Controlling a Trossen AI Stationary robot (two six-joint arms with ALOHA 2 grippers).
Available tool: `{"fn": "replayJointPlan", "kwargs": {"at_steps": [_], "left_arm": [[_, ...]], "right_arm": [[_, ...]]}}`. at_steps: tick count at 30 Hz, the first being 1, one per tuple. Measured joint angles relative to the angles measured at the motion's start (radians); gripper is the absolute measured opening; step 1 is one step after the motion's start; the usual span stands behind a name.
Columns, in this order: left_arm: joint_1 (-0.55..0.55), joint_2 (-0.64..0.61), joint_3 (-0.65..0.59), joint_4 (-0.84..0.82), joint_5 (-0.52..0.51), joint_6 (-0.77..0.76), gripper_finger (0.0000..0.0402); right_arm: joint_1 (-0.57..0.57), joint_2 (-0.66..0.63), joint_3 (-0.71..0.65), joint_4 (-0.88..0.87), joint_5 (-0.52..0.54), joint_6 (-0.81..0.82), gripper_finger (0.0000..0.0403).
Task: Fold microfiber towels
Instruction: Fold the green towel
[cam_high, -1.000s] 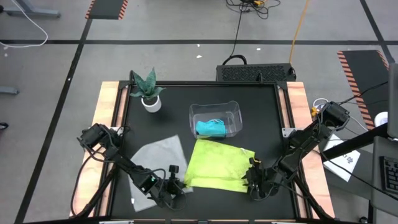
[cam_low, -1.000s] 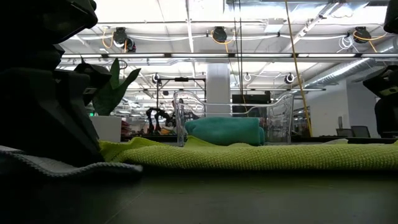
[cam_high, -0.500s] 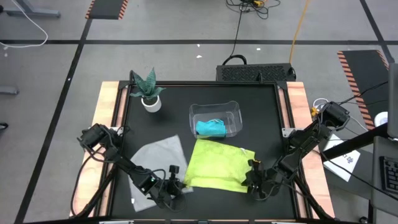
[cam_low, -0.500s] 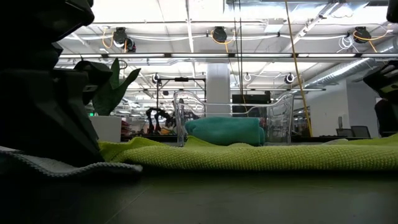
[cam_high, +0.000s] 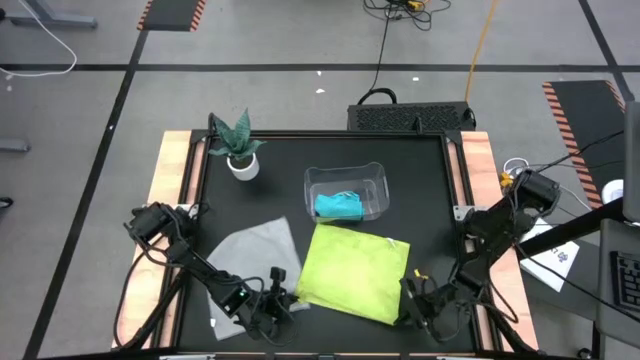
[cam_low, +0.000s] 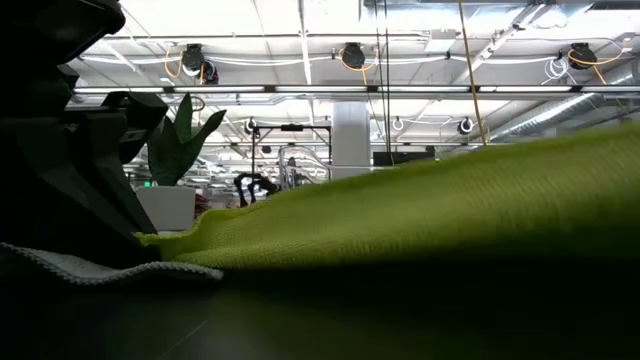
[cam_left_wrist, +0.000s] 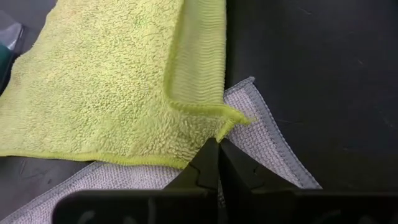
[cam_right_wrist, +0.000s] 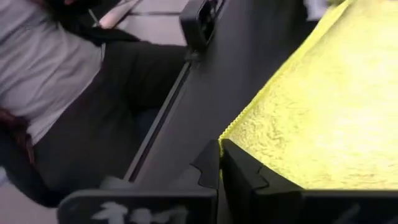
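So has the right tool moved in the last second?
Yes. The right tool, shut on the yellow-green towel, has pulled back toward the table's near edge, away from the clear bin.

A: What lies on the black table (cam_high: 260, 160)?
B: A yellow-green towel (cam_high: 352, 273), pinched at its near corners by the left gripper (cam_high: 283, 298) and right gripper (cam_high: 413, 298). A grey towel (cam_high: 252, 262) sits beside it; a teal towel (cam_high: 338, 206) lies in a clear bin (cam_high: 345, 179).
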Motion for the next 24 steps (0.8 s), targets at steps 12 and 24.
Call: {"fn": "replayJointPlan", "kwargs": {"at_steps": [12, 24], "left_arm": [[-0.049, -0.047, -0.003, 0.045, 0.081, 0.07, 0.0028], [-0.111, -0.245, -0.003, 0.063, 0.096, 0.048, 0.0029]], "right_arm": [[0.025, 0.257, 0.001, 0.189, -0.053, 0.081, 0.0002], [0.031, 0.28, 0.0, 0.235, -0.049, 0.072, 0.0002]]}}
